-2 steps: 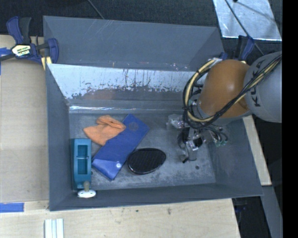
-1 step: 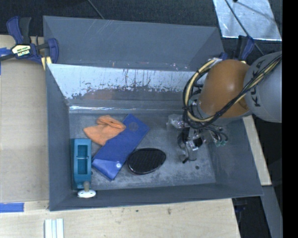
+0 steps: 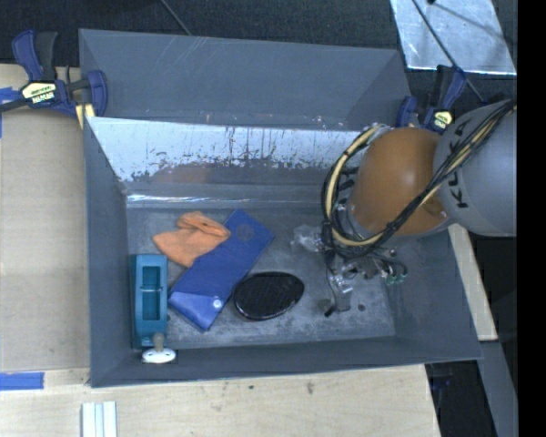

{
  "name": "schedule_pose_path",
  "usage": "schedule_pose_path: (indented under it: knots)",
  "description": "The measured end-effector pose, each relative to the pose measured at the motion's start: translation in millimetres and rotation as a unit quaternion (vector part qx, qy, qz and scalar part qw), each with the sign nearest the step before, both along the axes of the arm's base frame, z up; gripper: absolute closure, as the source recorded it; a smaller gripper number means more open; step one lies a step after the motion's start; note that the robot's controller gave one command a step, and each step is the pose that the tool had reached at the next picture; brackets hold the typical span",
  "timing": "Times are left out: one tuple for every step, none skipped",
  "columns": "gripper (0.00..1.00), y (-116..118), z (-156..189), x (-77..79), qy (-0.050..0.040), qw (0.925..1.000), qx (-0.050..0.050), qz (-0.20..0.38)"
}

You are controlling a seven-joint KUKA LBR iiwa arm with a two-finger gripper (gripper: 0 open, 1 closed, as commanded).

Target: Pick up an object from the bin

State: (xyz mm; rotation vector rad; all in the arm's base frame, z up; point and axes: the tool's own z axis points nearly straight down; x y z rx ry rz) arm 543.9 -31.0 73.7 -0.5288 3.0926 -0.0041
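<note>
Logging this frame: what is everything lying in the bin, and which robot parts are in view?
bin: one, grey metal, middle of the view
crumpled cloth: one, orange, back left of the floor
flat pad: one, blue, lying aslant just right of the crumpled cloth
oval disc: one, black, mid floor, by the flat pad's near end
oblong box: one, teal, along the left wall
round piece: one, white, at the oblong box's near end
gripper: one, dark, over bare floor right of the oval disc
wrist cover: one, orange, above the gripper
arm: one, grey, entering from the right
</note>
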Motion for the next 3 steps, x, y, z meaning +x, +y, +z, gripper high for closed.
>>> schedule_pose_path:
  knots:
    - [0.0,40.7,-2.6,-20.0,0.0017,0.9964,0.001,0.085]
    - [0.0,57.5,-3.3,-17.0,0.0015,0.9964,0.002,0.085]
    - [1.0,88.9,-3.6,7.6,0.0007,0.9825,0.001,0.186]
